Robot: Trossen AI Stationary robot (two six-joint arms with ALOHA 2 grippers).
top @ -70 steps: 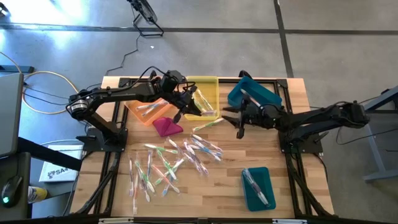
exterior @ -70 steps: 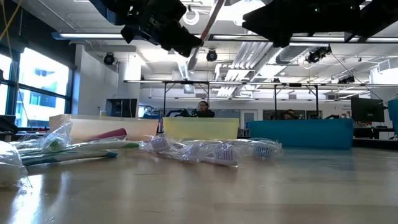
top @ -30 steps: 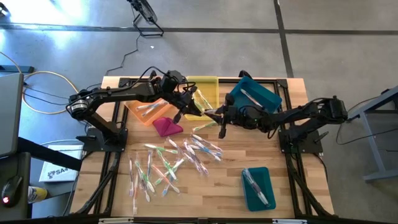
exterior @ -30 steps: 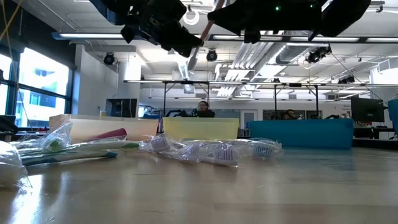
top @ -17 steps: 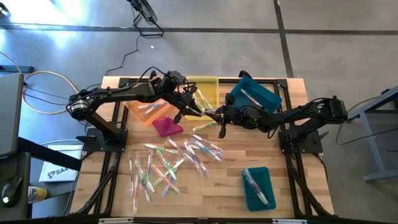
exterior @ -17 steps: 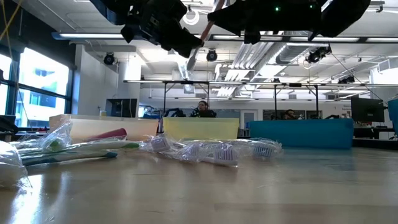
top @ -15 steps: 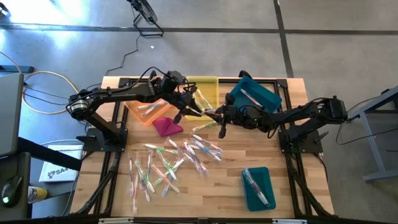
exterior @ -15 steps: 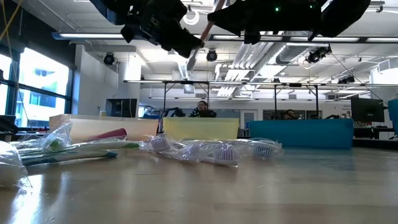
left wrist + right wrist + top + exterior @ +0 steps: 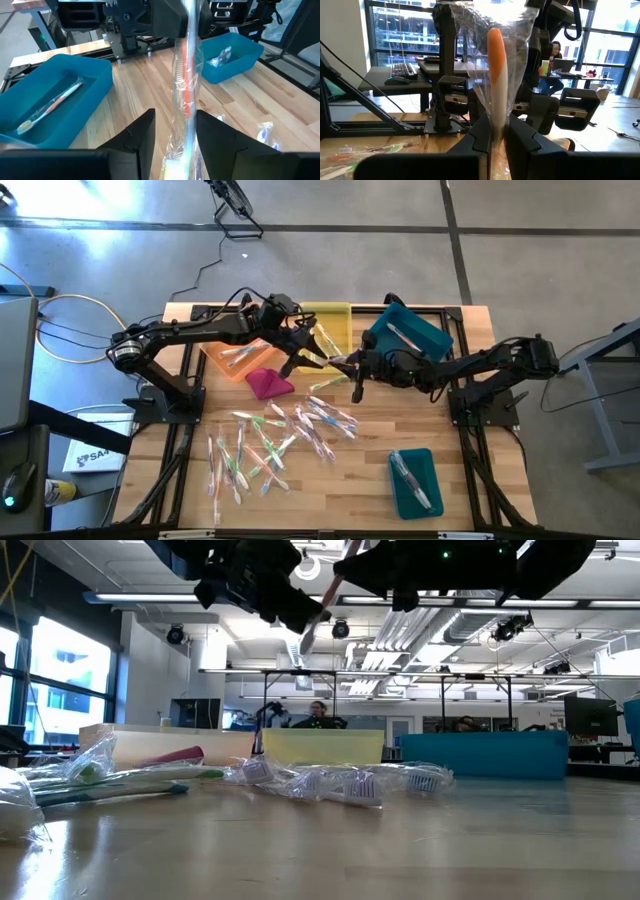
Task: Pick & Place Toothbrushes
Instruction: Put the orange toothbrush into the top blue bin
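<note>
Orange plastic shows through the clear wrapper of the one wrapped toothbrush [image 9: 496, 75] that both arms meet at. The right gripper [image 9: 352, 366] has its fingers pressed tight on this toothbrush, which stands up between them in the right wrist view. The left gripper [image 9: 312, 354] is just beside it, and its fingers stand apart, one on each side of the wrapper with gaps, so it is not squeezing. This looks like a hand-over in the air above the table, with the right arm now the only one holding on. I think the right arm takes it because the two teal bins are on its side.

Close behind the grippers sits the yellow plastic bin [image 9: 340, 320]. The slanted teal plastic bin [image 9: 425, 330] holds a toothbrush, and so does the orange plastic bin [image 9: 222, 360]. A magenta cloth lump [image 9: 268, 384] lies near the orange bin. Farther out, many loose wrapped toothbrushes [image 9: 275, 440] are spread on the wooden table [image 9: 450, 480]. A second teal plastic bin [image 9: 414, 482] sits near the front; a wrapped toothbrush lies in it.
</note>
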